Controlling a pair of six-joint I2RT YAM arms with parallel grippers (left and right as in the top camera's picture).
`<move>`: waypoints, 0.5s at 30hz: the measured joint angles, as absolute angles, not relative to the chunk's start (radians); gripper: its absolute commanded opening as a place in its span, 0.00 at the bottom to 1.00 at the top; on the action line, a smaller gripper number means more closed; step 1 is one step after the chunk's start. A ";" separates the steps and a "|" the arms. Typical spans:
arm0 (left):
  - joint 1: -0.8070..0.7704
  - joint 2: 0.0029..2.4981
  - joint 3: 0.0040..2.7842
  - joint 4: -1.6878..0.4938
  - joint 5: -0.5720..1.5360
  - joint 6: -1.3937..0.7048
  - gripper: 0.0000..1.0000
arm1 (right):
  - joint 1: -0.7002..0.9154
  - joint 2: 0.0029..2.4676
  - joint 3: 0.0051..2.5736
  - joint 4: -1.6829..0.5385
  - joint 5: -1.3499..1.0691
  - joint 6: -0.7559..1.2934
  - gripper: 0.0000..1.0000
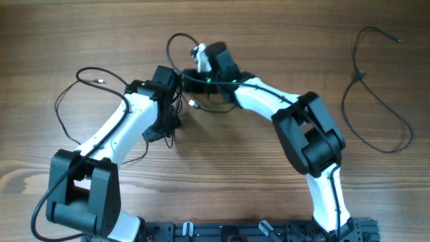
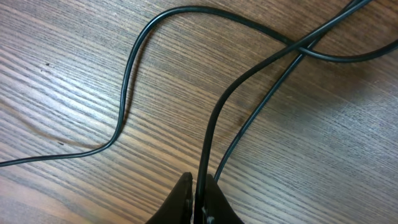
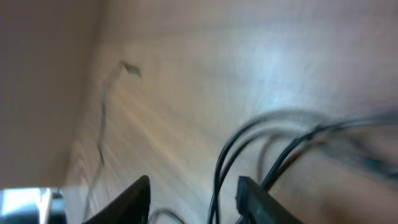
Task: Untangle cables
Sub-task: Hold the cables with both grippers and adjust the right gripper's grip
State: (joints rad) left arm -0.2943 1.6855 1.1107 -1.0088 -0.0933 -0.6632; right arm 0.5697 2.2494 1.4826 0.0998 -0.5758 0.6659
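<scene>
Thin black cables (image 1: 195,91) lie tangled on the wood table between my two arms, with a silver-tipped plug (image 1: 193,103) showing. A loop (image 1: 176,42) of my right arm's own cable arcs toward the far edge. My left gripper (image 1: 168,130) points down at the tangle. In the left wrist view it (image 2: 198,186) is shut on one black cable (image 2: 208,134), which runs away and crosses other strands (image 2: 301,50). My right gripper (image 1: 200,59) hovers over the tangle's far side. In the blurred right wrist view it (image 3: 193,190) stands open, and two cable strands (image 3: 219,168) pass between its fingers without being pinched.
A separate black cable (image 1: 376,94) curves across the right side of the table, apart from the tangle. Another strand with a small plug (image 1: 101,81) loops out at the left of my left arm. The robot base (image 1: 235,232) runs along the front edge.
</scene>
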 measured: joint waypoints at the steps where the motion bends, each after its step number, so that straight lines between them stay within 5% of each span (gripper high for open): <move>1: -0.294 1.686 1.111 -1.011 -0.094 -0.663 0.08 | 0.543 2.249 1.483 0.122 -0.591 0.694 0.47; 8: -0.294 1.686 1.110 -0.996 -0.093 -0.663 0.06 | 0.333 2.249 1.486 -0.029 -0.726 0.781 0.44; 15: -0.294 1.686 1.110 -0.963 -0.078 -0.651 0.04 | 0.414 2.249 1.483 -0.223 -0.732 0.682 0.40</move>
State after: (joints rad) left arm -0.2943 1.6855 1.1099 -0.9630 -0.0776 -0.6510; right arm 0.4145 2.2494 1.4834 -0.2226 -0.7322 0.6823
